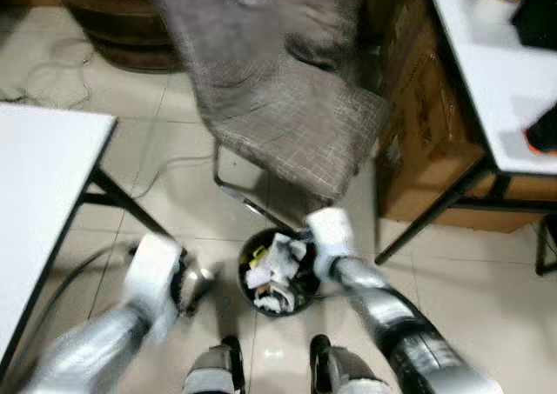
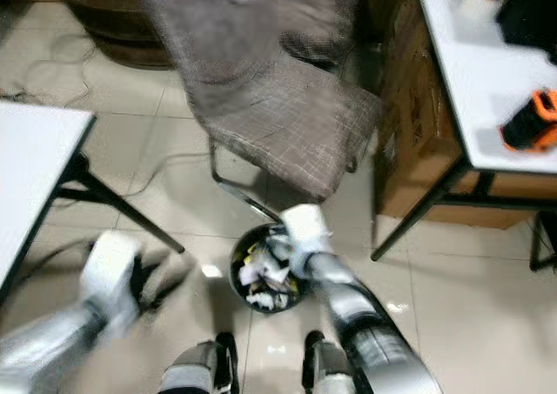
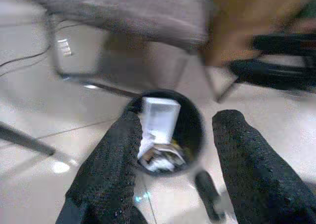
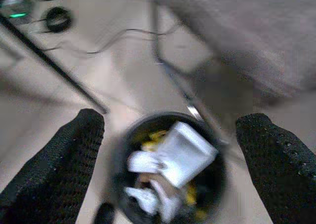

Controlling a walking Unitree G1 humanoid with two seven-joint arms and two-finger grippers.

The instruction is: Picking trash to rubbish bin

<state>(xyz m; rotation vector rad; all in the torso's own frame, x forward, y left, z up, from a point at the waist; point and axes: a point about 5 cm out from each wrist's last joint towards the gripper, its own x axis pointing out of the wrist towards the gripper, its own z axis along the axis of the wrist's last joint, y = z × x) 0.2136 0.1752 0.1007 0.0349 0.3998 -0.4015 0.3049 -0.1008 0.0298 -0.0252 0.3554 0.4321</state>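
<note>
Two grippers hang over the floor, both with fingers spread and nothing between them. Seen from the right wrist, the right gripper (image 4: 170, 150) is directly above the round black rubbish bin (image 1: 277, 272), its fingers (image 4: 59, 169) wide apart on either side of the rim. Seen from the left wrist, the left gripper (image 3: 175, 159) is also open, aimed at the bin from the robot's left side; in the head views that arm is blurred, well apart from the bin.

Crumpled white paper trash (image 4: 185, 152) and yellow scraps fill the bin, with one flat white piece lying on top.

Pale glossy tile floor (image 1: 452, 307) surrounds the bin. Just behind it stands a grey fabric chair (image 1: 287, 107) on a metal sled frame — its base rail runs close to the bin's far rim. A white table (image 1: 43, 176) with black legs borders the left, another white table (image 1: 496, 72) the right, with a cardboard box (image 1: 426, 124) beneath it. Cables trail across the tiles beyond the left table.
</note>
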